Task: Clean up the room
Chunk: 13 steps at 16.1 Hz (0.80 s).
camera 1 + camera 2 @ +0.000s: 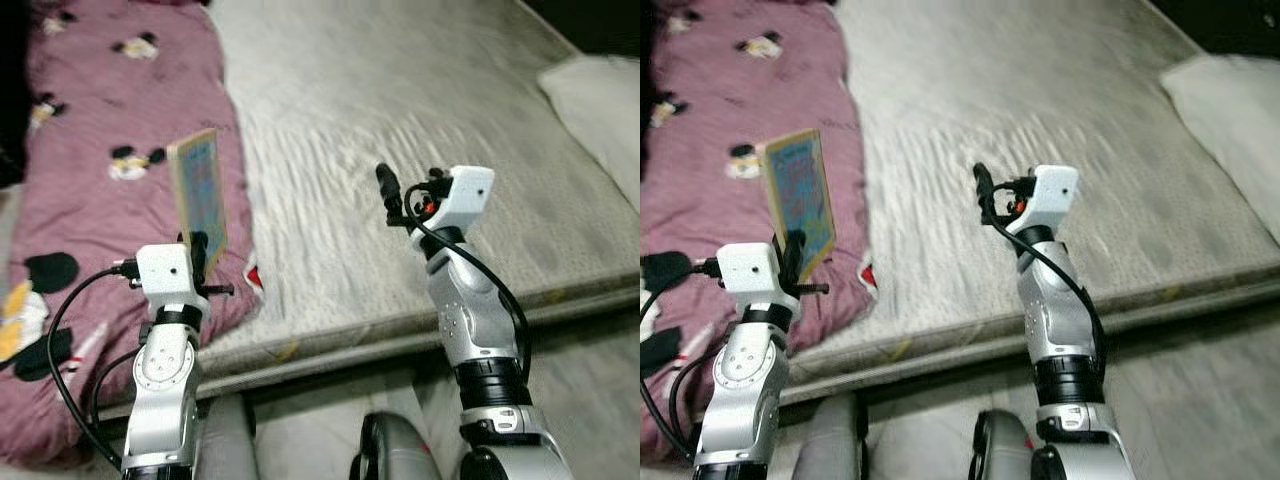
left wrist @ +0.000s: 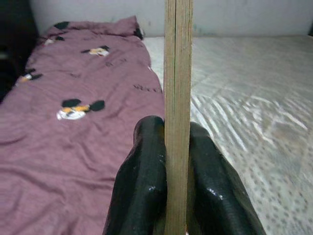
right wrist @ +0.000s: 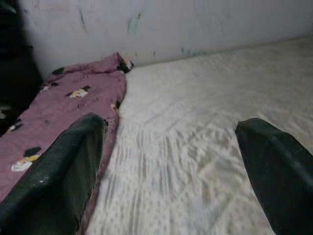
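The left gripper (image 1: 205,245) pinches a thin wooden board upright above the blanket (image 1: 90,200) (right gripper (image 3: 171,161) spread wide, empty), so keep it level when setting down.

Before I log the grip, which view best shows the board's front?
The left eye view: the board stands upright in the left gripper, its blue front facing the camera. The right eye view shows the same. The left wrist view shows its edge, clamped between the fingers.
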Available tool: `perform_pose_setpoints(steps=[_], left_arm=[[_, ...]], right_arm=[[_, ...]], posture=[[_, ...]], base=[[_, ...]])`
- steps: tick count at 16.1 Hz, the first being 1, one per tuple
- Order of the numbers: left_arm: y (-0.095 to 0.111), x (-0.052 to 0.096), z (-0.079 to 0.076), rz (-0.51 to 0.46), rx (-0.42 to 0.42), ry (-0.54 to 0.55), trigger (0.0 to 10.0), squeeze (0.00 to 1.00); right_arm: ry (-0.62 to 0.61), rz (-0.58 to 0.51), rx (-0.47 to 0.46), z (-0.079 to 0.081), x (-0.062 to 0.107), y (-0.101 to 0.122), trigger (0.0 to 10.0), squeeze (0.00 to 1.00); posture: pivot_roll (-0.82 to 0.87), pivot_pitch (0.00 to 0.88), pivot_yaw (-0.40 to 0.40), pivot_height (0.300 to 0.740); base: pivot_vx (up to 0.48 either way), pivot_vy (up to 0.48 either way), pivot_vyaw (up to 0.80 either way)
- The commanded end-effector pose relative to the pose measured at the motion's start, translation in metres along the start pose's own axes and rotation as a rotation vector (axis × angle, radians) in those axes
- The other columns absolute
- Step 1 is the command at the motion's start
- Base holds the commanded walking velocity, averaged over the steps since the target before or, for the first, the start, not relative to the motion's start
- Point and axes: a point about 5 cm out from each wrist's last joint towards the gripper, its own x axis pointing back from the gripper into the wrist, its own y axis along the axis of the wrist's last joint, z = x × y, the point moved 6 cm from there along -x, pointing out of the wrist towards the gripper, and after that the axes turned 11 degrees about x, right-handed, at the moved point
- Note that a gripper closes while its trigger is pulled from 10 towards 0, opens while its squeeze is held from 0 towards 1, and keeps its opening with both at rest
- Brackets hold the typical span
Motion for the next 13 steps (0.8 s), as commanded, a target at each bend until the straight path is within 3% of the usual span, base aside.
perform_pose_setpoints(steps=[1,6,11,13], left_arm=[[0.0046,0.0000,-0.0012,-0.019,-0.008,-0.002,10.0,0.00],[0.0022,0.0000,-0.0011,-0.010,-0.008,-0.006,10.0,0.00],[-0.0042,0.0015,-0.0004,0.010,-0.020,0.004,10.0,0.00],[-0.0013,-0.0003,-0.0011,-0.006,-0.082,-0.002,10.0,0.00]], right_arm=[[0.008,-0.011,0.017,0.0002,0.0015,0.0004,10.0,0.00],[-0.001,-0.021,0.022,-0.0030,-0.0006,0.0029,10.0,0.00],[-0.008,-0.021,0.035,-0.0061,-0.0002,0.0014,10.0,0.00],[-0.010,-0.020,0.042,-0.0063,-0.0006,0.0013,10.0,0.00]], posture=[[0.02,0.061,-0.024,0.694],[0.02,0.057,-0.024,0.739],[0.02,0.054,-0.025,0.740],[0.02,0.051,-0.024,0.740]], base=[[0.000,0.000,0.00],[0.000,0.000,0.00],[0.000,0.000,0.00],[0.000,0.000,0.00]])
